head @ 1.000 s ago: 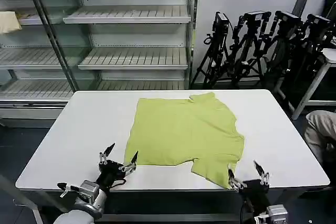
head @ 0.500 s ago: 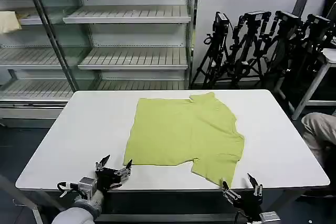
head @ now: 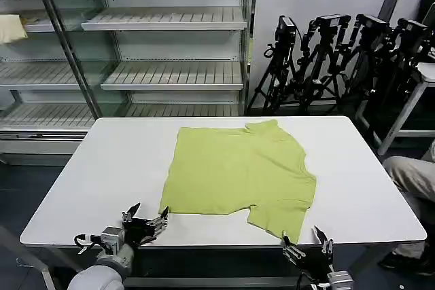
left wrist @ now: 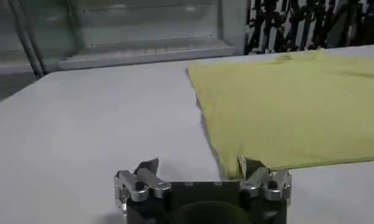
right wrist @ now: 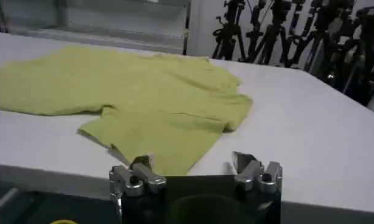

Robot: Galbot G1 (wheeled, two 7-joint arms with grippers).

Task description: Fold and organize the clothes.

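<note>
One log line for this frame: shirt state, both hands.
T-shirt: spread flat on table | left hand: open, near edge, empty | right hand: open, near edge, empty

Silver-knuckled, dark-fingered left gripper (head: pixel 145 216) and right gripper (head: pixel 304 242) on black mounts

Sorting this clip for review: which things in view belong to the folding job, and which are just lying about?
Job:
- lime T-shirt, flat on the white table
- left end effector, open, at the near edge
- right end effector, open, at the near edge

Lying about:
- shelving
- tripods
- cream cloth on a shelf
</note>
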